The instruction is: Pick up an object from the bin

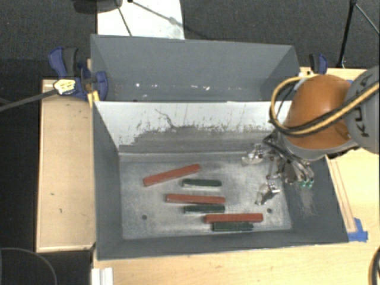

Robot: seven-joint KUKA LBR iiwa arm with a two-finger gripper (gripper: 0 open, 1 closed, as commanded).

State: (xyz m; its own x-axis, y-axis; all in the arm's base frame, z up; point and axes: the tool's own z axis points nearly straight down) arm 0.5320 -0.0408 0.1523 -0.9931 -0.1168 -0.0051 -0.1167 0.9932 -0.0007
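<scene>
Camera view: the jaws hang low over the right part of the grey metal bin [107,177], under the arm's orange-covered wrist [314,111]. Whether they stand wide or narrow I cannot tell. Nearest them, toward the front, lies a flat red-brown bar [233,217], with a flat dark green bar [232,225] just beside it. The other red-brown and dark green bars [195,199] lie further left. To pick well, I judge, the jaws should centre over one bar, turn to straddle its narrow width and descend square, clear of its neighbour.
</scene>
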